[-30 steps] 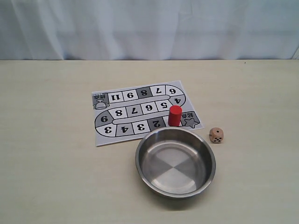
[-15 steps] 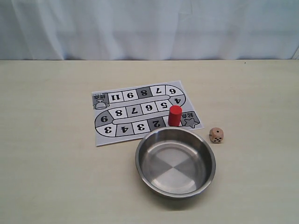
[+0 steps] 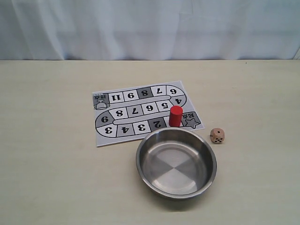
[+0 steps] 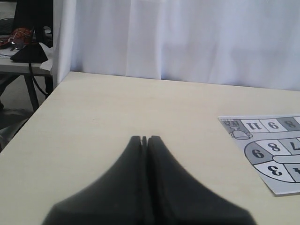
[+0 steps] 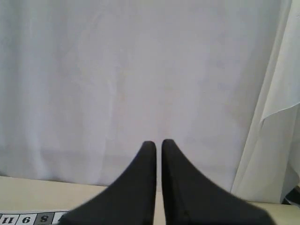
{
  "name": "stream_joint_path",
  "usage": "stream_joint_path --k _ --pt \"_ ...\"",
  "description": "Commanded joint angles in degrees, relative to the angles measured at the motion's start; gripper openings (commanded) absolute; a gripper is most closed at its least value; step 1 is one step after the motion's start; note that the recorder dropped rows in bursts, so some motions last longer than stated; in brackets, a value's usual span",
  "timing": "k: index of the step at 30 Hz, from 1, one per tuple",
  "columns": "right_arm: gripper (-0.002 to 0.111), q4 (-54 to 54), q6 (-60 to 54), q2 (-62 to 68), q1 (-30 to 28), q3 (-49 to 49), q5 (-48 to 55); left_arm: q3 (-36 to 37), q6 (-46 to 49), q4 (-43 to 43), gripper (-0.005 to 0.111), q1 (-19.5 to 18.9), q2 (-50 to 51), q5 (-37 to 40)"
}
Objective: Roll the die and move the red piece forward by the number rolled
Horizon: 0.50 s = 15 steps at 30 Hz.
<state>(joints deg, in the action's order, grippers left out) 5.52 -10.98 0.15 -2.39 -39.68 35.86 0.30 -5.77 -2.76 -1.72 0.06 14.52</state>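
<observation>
— Exterior view?
— The red piece (image 3: 176, 116) stands upright on the board (image 3: 101, 138), between square 2 and the star. The die (image 3: 217, 135) sits off the board, just beside the bowl (image 3: 140, 161).
— Left wrist view?
— The left gripper (image 4: 144, 139) is closed and empty.
— Right wrist view?
— The right gripper (image 5: 159, 143) is closed to a slit, holding nothing.

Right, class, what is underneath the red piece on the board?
The red piece stands upright on the paper board, on the track between the square marked 2 and the star square. Whatever is printed on the square directly beneath it is covered.
</observation>
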Motion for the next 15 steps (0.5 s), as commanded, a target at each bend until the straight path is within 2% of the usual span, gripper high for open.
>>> stream_joint_path --k 1,8,15 --pt "0.004 0.04 -0.31 -0.15 -0.17 9.29 -13.58 -0.3 0.01 0.04 0.0 0.36 -0.06 -0.64" --pt "0.004 -0.25 -0.18 -0.15 -0.17 25.14 -22.54 -0.3 0.01 -0.02 0.0 0.36 -0.06 -0.64" --pt "0.004 -1.21 -1.58 -0.15 -0.17 38.17 -38.11 -0.3 0.01 -0.02 0.0 0.36 -0.06 -0.64"
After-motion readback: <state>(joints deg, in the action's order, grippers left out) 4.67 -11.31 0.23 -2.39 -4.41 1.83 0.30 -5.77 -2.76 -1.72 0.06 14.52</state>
